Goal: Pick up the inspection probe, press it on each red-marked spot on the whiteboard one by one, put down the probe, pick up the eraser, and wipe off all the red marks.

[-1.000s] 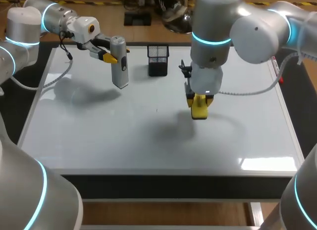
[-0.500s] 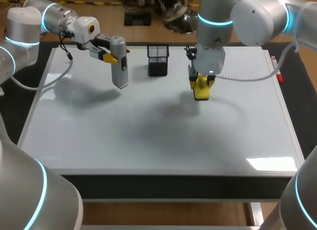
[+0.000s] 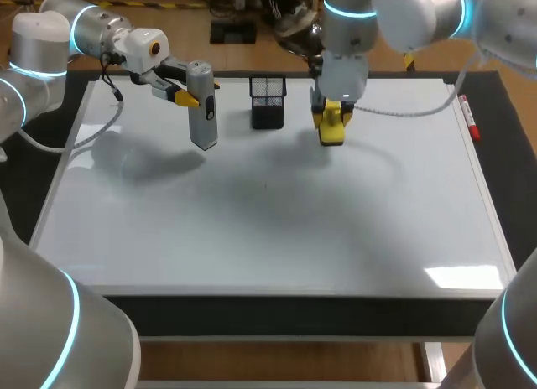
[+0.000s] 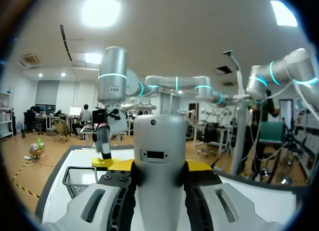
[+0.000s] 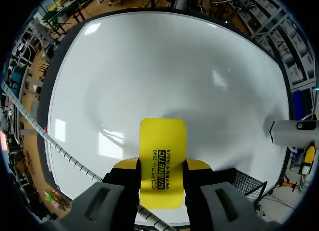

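Both claws clamp: probe [image 3: 203, 125] upright within the left gripper [image 3: 195, 95], eraser [image 5: 162, 141] jutting ahead from the right gripper [image 5: 162, 165].

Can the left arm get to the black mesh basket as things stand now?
Probably yes. The left tool, shut on the probe, hangs beside the basket with only bare whiteboard between them. The right tool, holding the eraser, is on the basket's other side.
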You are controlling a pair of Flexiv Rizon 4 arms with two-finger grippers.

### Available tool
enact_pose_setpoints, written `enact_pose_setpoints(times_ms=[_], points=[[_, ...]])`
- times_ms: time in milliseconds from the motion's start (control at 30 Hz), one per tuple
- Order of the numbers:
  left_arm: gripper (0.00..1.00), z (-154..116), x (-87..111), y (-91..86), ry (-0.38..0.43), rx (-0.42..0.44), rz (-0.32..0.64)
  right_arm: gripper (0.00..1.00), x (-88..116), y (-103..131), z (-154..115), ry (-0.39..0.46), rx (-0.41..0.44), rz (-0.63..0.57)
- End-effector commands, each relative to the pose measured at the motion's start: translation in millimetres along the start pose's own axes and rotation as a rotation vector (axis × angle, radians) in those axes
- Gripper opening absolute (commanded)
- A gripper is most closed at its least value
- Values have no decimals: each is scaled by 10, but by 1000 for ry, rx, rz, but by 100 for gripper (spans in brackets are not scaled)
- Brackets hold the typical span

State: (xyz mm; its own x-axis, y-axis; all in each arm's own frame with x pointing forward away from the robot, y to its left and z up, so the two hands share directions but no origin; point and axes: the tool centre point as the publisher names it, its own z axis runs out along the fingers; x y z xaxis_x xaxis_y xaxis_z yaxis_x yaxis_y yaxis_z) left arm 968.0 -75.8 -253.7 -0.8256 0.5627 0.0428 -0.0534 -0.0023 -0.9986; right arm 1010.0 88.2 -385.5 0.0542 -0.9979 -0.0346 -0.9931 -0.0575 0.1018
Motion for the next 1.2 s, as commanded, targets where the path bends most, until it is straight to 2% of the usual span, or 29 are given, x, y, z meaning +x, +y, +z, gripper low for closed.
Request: enact_pose_setpoints(times_ms=[33,433,1167,1200], points=[[0,-40,-34,-7,12,1,-2,0,-22,-254,75,1,-63,6],[0,-40,-34,-7,12,1,-2,0,-67,-608,197,9,-69,2],[0,-40,-34,-7,12,1,-2,0,-10,-758,341,30,-59,29],[0,-40,-34,-7,12,1,-2,10,-8,-753,338,34,-62,39]])
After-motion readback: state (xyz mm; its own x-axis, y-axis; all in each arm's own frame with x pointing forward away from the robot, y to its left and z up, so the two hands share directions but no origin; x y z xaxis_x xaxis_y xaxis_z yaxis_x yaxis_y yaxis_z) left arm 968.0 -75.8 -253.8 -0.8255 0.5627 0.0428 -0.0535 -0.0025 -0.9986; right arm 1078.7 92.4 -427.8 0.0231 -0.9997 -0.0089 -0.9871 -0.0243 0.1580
